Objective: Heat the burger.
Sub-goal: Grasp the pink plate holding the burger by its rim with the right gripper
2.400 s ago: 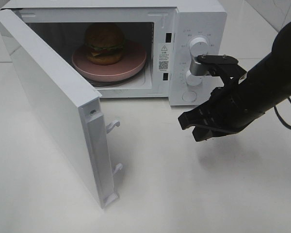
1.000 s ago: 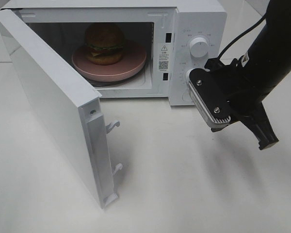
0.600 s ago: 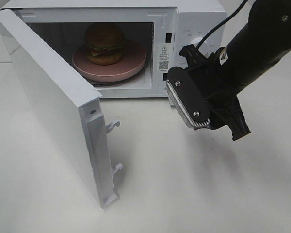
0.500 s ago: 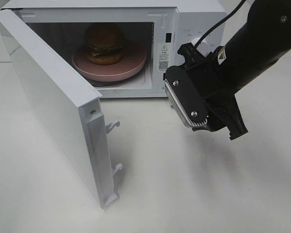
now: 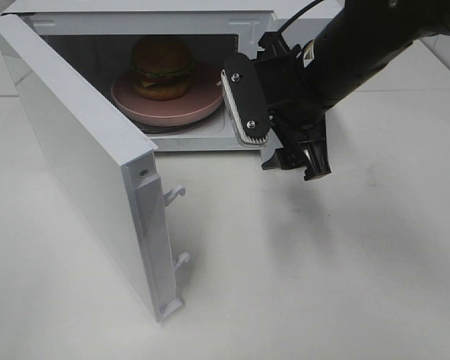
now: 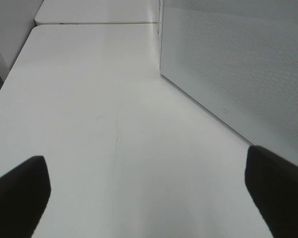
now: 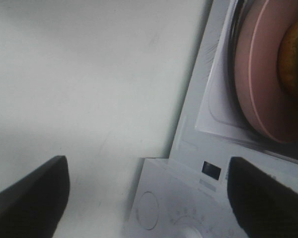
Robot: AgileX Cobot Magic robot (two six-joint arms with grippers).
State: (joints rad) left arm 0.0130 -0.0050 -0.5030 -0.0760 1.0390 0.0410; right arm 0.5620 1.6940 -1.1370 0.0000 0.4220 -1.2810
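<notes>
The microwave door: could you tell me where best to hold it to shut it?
Probably the door at its free upright edge, approached from its outer face on the left; it stands wide open, and the latch hooks occupy the inner side.

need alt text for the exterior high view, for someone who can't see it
A white microwave stands on a white table with its door swung open and a burger on a pink plate inside. The right arm's open, empty hand hangs in front of the microwave's right side.
</notes>
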